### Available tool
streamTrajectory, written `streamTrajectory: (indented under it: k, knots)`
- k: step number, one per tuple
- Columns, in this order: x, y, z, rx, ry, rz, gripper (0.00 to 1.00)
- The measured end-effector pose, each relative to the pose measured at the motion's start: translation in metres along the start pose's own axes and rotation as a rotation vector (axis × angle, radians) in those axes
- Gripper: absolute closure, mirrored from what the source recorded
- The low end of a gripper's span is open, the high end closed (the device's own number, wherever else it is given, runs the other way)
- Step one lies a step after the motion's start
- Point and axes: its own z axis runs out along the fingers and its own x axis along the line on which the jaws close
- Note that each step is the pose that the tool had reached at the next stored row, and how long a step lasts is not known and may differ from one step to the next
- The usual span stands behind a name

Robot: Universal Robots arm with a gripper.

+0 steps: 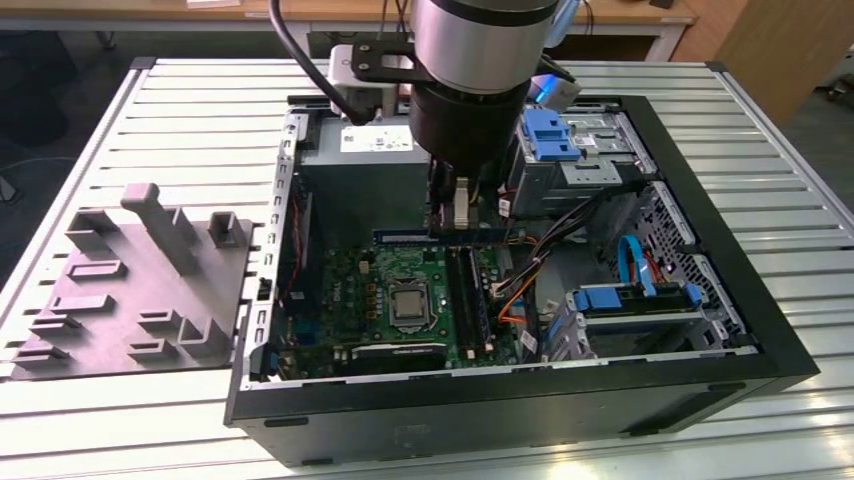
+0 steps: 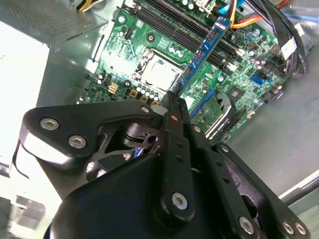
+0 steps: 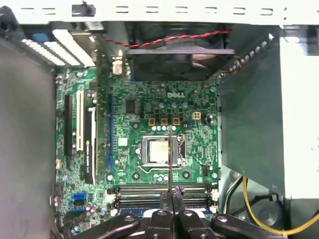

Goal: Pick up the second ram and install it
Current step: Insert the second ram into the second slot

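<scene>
My jaws [image 1: 461, 226] are clamped on the second ram [image 1: 407, 237], gripping the stick near its middle with the fingers pinched tight on both flat faces. In the second wrist view the jaws [image 2: 173, 97] meet right at the near end of the visible blue-green strip of the second ram [image 2: 207, 47], which reaches out over the green board. In the first wrist view I see the second ram [image 3: 170, 154] edge-on, a thin line rising from my jaws [image 3: 170, 195] across the processor socket [image 3: 159, 151].

On the exterior view's dial, the stick runs from nine o'clock to three o'clock, while the long black memory slots [image 1: 461, 290] run from twelve to six, so I am holding it crosswise to them. It hangs at the twelve o'clock end of those slots. Whether it touches the motherboard [image 1: 374, 275] I cannot tell.

Out from there, the socket [image 1: 407, 303] sits at seven o'clock of my jaws. The whole board lies inside the open black computer case [image 1: 534, 400]. The case fan [image 3: 179, 59] shows in the first wrist view beyond the socket. At nine o'clock of the case, just beside it, sits the grey moulded tray [image 1: 127, 290] with its upright posts, and both rest on the slatted metal bench [image 1: 187, 100].
</scene>
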Motion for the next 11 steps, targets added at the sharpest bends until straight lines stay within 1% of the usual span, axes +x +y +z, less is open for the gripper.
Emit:
streamTrajectory:
  k: [11]
  knots:
    - [0.0000,0.0000,0.0005,0.0075,-0.0097,0.200,0.89]
